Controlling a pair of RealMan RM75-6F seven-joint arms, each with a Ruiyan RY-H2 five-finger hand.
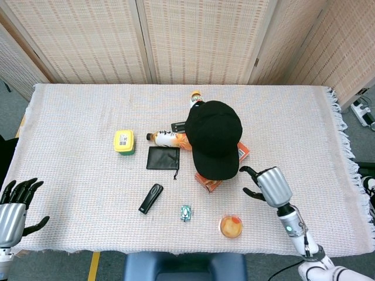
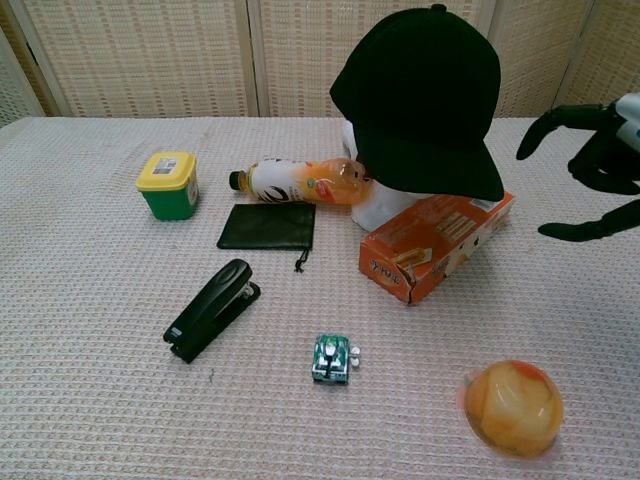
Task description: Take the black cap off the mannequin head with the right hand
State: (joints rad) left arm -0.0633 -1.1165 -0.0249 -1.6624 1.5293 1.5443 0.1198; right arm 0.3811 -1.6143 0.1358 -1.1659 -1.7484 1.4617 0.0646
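Right hand (image 1: 270, 185) hovered above surface (image 1: 76, 117), fingers (image 2: 543, 119) spread, holding nothing. Cap (image 1: 214, 137) sat on mannequin head (image 2: 385, 203), just beyond fingertips, apart. Orange box (image 2: 437, 244) lay between fingers and head. Left hand (image 1: 12, 209) at near edge, fingers apart, empty.

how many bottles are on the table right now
2. One orange drink bottle lies on its side left of the mannequin head, its base against it. A second bottle shows only its top behind the black cap. Others could be hidden there.
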